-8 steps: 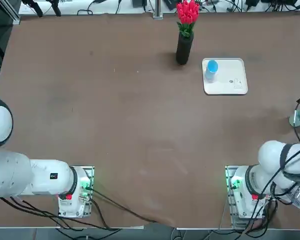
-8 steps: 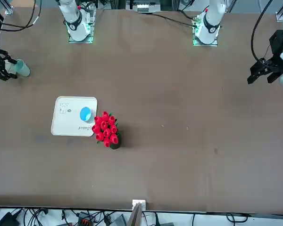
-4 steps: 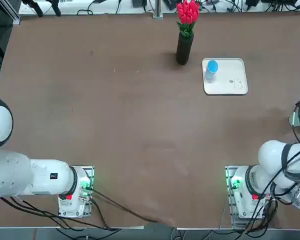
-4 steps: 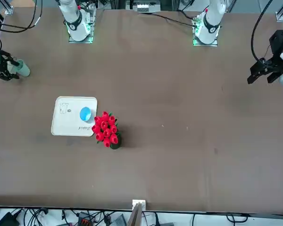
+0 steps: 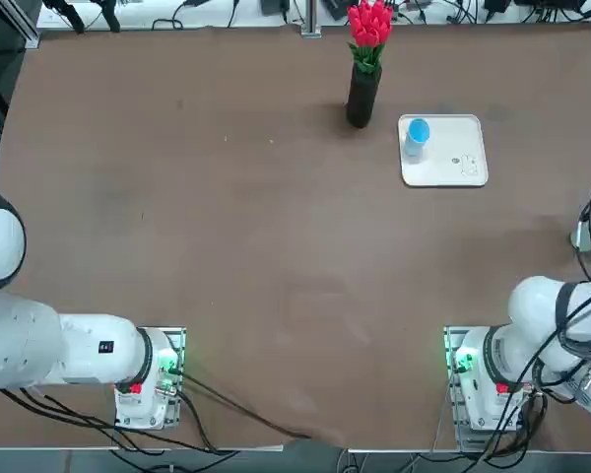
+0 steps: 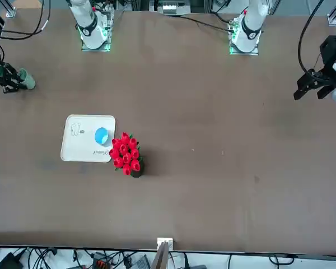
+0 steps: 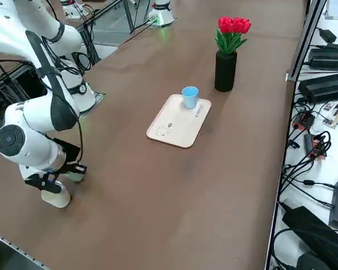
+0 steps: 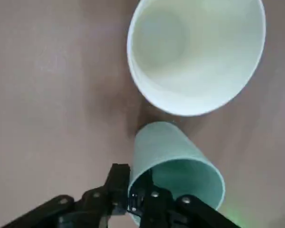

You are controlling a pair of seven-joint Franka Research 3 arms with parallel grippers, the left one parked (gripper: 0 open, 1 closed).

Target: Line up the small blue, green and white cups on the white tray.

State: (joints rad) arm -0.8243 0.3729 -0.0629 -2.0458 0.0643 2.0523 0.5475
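Observation:
My right gripper (image 6: 12,82) is low at the table's right edge, shut on the rim of the pale green cup (image 6: 27,79). In the wrist view the fingers (image 8: 138,198) pinch the green cup's (image 8: 176,164) wall, one inside and one outside. The creamy white cup (image 8: 195,53) stands upright on the table right beside it. From the side, the gripper (image 7: 72,169) and green cup (image 7: 75,176) sit just past the white cup (image 7: 56,197). The light blue cup (image 5: 417,134) stands in a back corner of the white tray (image 5: 455,168), nearest the vase.
A tall black vase with red flowers (image 5: 362,91) stands just left of the tray (image 6: 78,150), close to the blue cup (image 6: 101,135). The table's right edge is next to my gripper. Cables lie beyond the table's far edge.
The right gripper's fingers have closed from open onto the green cup's rim. The gripper and cup have shifted slightly. The blue cup, tray and vase have not moved.

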